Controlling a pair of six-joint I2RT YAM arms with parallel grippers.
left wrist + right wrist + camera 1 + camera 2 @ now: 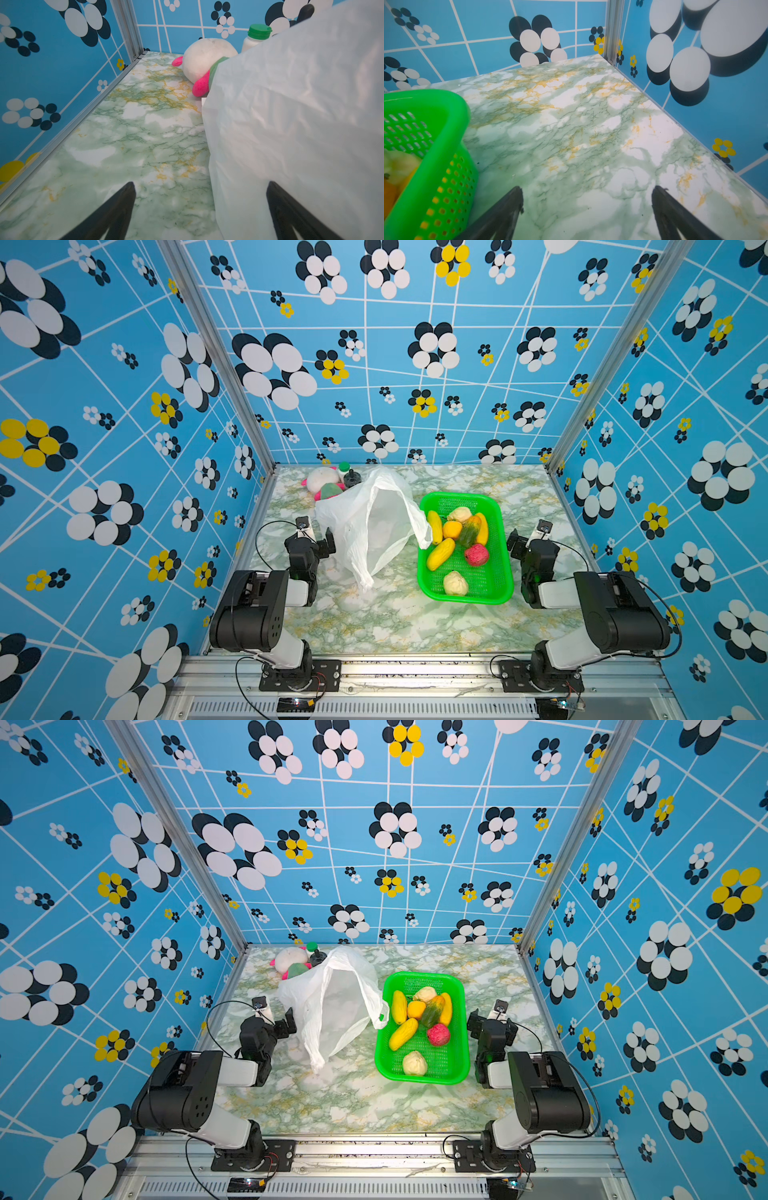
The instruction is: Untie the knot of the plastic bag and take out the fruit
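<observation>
The fruit (457, 541) lies in the green basket (461, 496). The plastic bag (370, 526) slumps open just left of the basket, one handle (424, 533) draped over the basket's rim; I see no knot in it. The risk now, I judge, is snagging. My left gripper (200, 184) stands wide apart and empty, one finger (291, 207) beside or touching the bag, I cannot tell which. A careless move could drag the bag and tug that handle. My right gripper (586, 188), on the basket's other side, is spread wide too, holding nothing.
</observation>
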